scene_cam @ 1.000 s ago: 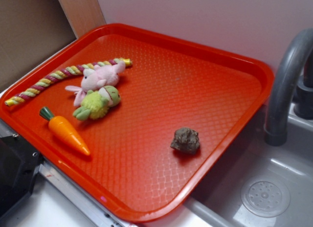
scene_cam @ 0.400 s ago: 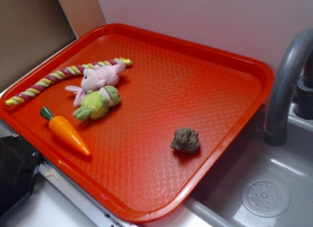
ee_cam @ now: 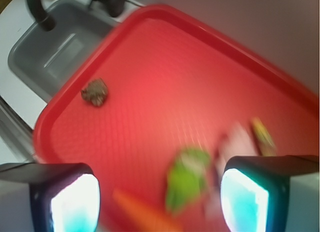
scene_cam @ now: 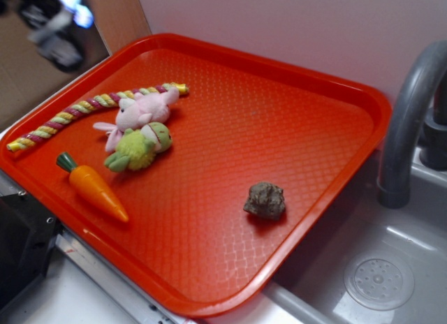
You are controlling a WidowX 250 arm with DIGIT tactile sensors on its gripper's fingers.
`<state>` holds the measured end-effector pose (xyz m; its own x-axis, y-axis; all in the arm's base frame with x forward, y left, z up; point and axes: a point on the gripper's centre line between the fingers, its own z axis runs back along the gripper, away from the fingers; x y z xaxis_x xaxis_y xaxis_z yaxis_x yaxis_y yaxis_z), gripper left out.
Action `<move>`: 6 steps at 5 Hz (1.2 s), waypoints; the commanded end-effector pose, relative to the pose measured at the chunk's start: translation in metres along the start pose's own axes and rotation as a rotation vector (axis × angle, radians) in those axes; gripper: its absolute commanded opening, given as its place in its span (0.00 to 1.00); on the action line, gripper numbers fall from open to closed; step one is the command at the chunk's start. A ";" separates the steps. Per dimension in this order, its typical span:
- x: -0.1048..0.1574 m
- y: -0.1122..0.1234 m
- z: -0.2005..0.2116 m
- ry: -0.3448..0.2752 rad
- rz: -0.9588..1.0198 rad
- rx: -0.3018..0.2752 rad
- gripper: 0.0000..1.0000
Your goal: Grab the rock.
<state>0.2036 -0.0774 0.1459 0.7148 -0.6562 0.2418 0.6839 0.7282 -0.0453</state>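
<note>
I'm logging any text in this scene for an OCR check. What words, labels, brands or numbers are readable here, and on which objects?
None: no readable text, label, brand or number appears in either view.
The red tray shows only an embossed texture.
The rock, orange carrot, plush toys and rope toy carry no lettering.
The sink and faucet are unmarked.
The wrist view is too blurred to read; the gripper shows no marking.

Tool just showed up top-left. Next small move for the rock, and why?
Probably carry the tool, jaws apart and holding nothing, across and down toward the rock. It lies alone on the tray near the sink-side rim, far from the tool, which is above the plush toys.
</note>
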 end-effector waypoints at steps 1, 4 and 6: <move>0.037 -0.045 -0.068 0.021 -0.491 -0.081 1.00; 0.041 -0.074 -0.120 0.132 -0.857 -0.240 1.00; 0.047 -0.082 -0.137 0.172 -0.871 -0.259 1.00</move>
<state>0.2244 -0.1937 0.0255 -0.0552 -0.9879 0.1446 0.9884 -0.0747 -0.1325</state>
